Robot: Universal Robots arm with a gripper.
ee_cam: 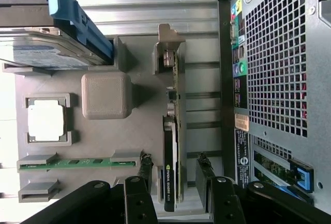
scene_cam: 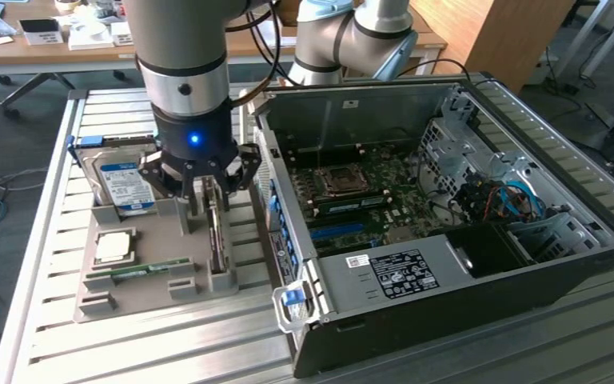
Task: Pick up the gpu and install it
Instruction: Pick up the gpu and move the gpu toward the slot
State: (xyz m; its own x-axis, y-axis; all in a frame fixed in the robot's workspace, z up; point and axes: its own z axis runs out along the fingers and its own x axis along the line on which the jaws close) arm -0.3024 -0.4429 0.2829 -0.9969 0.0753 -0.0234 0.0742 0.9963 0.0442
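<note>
Two fingers (ee_cam: 146,169) straddle the gpu (ee_cam: 170,131), hand (ee_cam: 175,167) open, not touching. It stands on edge in the holder (scene_cam: 125,280), on the exterior view's left of the case (scene_cam: 563,232). Best: stay centred, squeeze evenly.

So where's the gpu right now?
The gpu stands on edge in the grey tray, between the hard drive and the case, on the exterior view's left; the open gripper straddles it.
</note>
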